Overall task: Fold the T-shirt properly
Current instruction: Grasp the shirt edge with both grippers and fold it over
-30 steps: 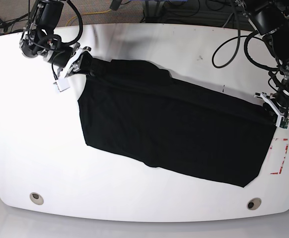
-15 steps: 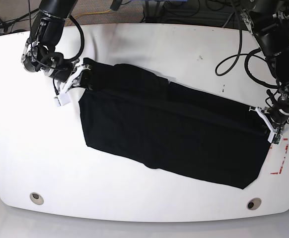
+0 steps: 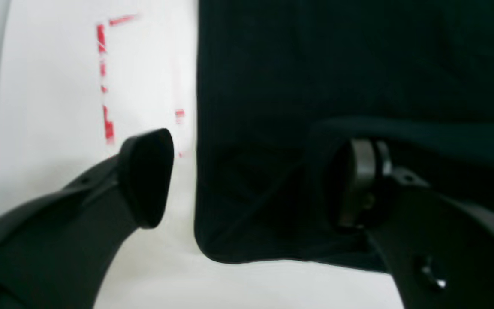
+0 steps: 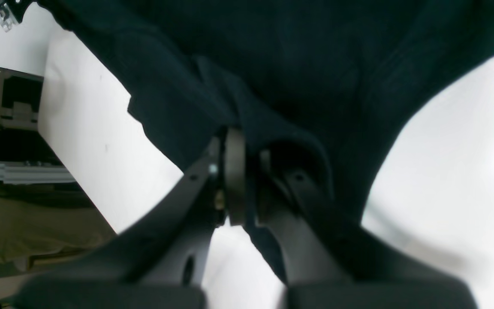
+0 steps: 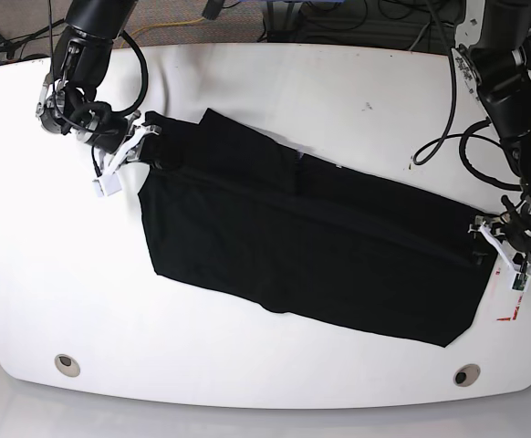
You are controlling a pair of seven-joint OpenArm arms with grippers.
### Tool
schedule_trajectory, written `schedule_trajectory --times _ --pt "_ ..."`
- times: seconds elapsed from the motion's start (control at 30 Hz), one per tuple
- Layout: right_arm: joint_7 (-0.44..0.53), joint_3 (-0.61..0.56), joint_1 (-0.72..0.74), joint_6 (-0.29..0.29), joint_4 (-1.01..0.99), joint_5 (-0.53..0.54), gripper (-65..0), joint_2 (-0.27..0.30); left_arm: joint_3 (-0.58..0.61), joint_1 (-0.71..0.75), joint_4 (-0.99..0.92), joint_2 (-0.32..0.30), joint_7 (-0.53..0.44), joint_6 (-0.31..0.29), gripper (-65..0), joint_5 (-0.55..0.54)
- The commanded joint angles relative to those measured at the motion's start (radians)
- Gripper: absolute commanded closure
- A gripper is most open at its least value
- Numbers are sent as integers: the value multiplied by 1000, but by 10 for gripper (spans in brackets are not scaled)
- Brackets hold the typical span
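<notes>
You've got a white tabletop (image 5: pixel 265 91) with rounded corners filling the base view, and two small round fittings sit near its front edge, one at the left (image 5: pixel 66 363) and one at the right (image 5: pixel 466 375). Red tape marks (image 3: pixel 104 81) show on the white surface, and beyond the far edge there's a yellow cable (image 5: pixel 185 20) among dark cables.

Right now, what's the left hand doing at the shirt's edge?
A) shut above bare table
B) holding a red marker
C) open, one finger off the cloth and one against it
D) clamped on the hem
C: in the left wrist view the left hand stands wide open, one finger over the white table, the other against the T-shirt.
</notes>
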Motion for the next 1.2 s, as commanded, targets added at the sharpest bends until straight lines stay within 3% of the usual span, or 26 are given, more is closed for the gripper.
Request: schedule_trajectory --times 0.0,0.17,0.27,0.37,0.53,0.77,1.17 --pt "18 5 6 2 17 28 0 13 -4 -47 10 -62 -24 9 -464 -19" --pt "18 5 3 2 19 28 0 13 -4 -81 12 -80 -104 9 -458 -17" --pt "18 5 0 2 20 28 0 13 -4 -79 1 -151 -116 6 -458 -19" --pt "18 5 1 2 20 28 0 15 -1 -87 -47 -164 -116 6 -458 -25" --pt "17 5 -16 2 40 28 0 23 0 -84 -57 -206 -118 6 -458 -128" --pt "17 -19 -3 2 42 28 0 27 -3 -84 -56 -209 -121 9 -461 -237" --pt "18 -29 -2 2 51 28 0 29 16 -93 -91 -212 -182 30 -463 -235"
